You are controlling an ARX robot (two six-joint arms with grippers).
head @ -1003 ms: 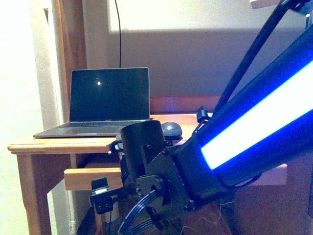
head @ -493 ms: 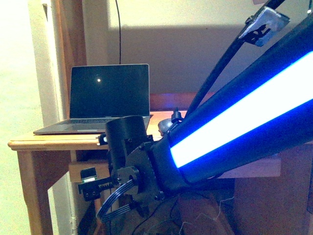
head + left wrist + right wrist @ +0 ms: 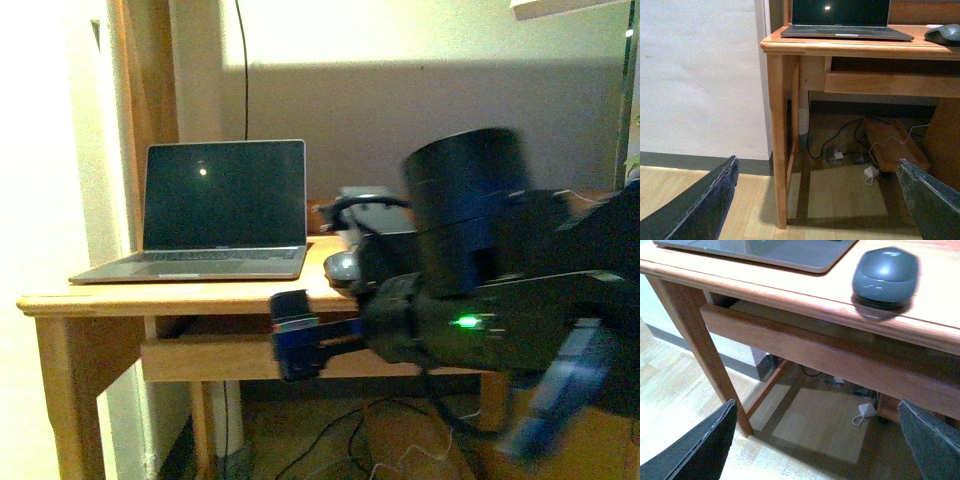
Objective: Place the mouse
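Mouse [image 3: 885, 274]: set on desk [image 3: 790, 290], at laptop's [image 3: 765, 250] three o'clock.
Left gripper [image 3: 815, 200]: spread, empty.
Right gripper [image 3: 815, 440]: spread, empty.

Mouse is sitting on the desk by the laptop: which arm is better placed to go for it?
Probably the right. Its wrist view shows the mouse close ahead between open fingers; in the left wrist view the mouse sits far off at the desk edge.

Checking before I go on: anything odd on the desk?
Nothing stands out. The mouse sits flat on the desk beside the open laptop, near the front edge but fully supported. Cables lie loose on the floor below.
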